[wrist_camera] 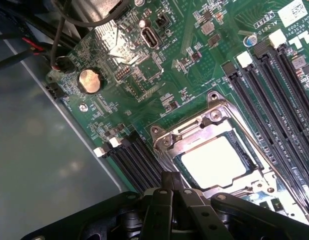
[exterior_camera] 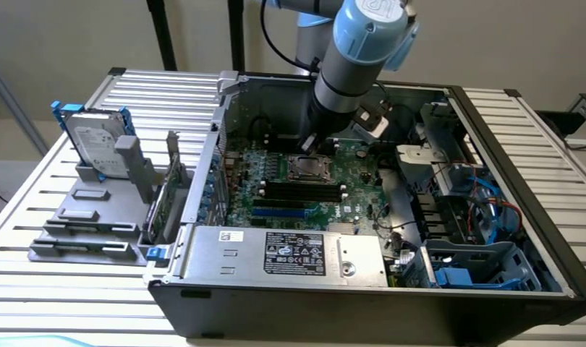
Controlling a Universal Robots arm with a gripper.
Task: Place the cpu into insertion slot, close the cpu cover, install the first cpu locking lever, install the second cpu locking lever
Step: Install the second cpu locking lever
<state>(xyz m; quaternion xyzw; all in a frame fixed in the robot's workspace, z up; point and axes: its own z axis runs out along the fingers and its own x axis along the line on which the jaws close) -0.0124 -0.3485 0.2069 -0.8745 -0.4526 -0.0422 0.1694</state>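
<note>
Slatted metal surface [exterior_camera: 42,217] carries your opened computer case [exterior_camera: 370,303]. Your gripper [wrist_camera: 173,187] is closed, empty, just above the cpu cover [wrist_camera: 194,137], which lies shut over the cpu [wrist_camera: 214,160] seated in the insertion slot [wrist_camera: 242,147].

The cpu [wrist_camera: 214,161], a flat square chip with its silvery face up, lies seated in the insertion slot [wrist_camera: 244,150] near the middle of the green motherboard [wrist_camera: 204,65]. The cpu cover [wrist_camera: 194,137], a thin metal frame with open centre, lies flat around the chip, closed over the socket.
</note>
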